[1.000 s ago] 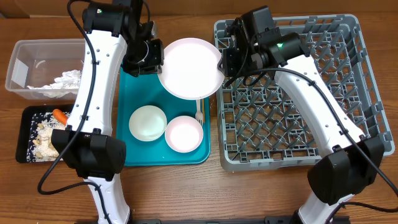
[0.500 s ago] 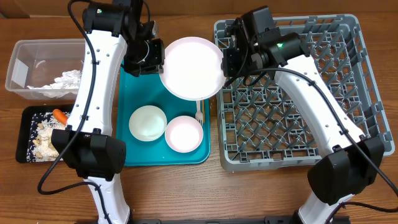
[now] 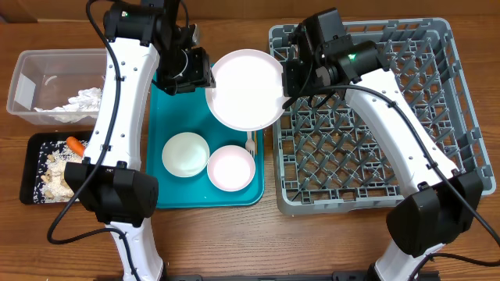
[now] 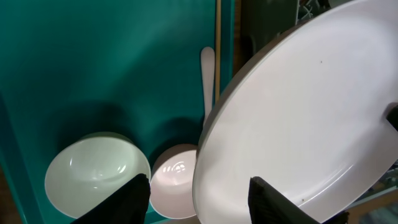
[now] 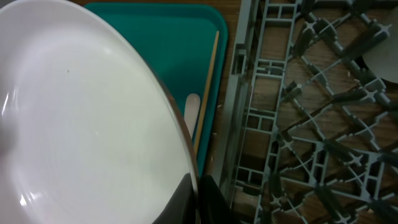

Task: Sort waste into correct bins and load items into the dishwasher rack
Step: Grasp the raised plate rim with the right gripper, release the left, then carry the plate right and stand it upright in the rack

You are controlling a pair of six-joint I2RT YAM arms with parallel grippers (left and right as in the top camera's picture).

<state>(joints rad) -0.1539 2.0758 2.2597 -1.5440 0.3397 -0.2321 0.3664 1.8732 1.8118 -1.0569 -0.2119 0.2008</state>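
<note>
plate spot: the big white plate (image 3: pixel 244 87) was held up in the air, tilted, over the edge where the teal tray (image 3: pixel 180 191) meets the dishwasher rack (image 3: pixel 336 148). It hadn't been slotted in yet.

right claw: the right claw (image 5: pixel 196 199) was clamped tight on the plate's rim on the rack side, so pretty much the whole weight was carried there.

left claw: the left claw (image 4: pixel 200 198) was spread apart, with the plate's far rim sitting between the fingers (image 4: pixel 134 198) but not pinched. Nothing was gripped.

risk, slip: a wide plate pinched at one edge could easily be swung or dropped if moved fast. The pale bowl (image 3: pixel 185 153), pink bowl (image 3: pixel 231 167) and fork (image 3: pixel 250 142) would be hit, since they were right underneath.

risk, snag: the rim could be clipped on the left fingers if the plate was pulled away before that arm was backed off.

risk, rack: the plate could be jammed against the rack wall or the pegs if it was lowered at the wrong tilt.

hidden: the right claw's contact under the plate couldn't be seen. Part of the fork was covered by the plate. The chopstick (image 5: pixel 208 81) was mostly caught in the wrist views. A grey round thing at the right wrist view's edge was cut off, so no idea what it was. No red wrapper or cup could be found.
</note>
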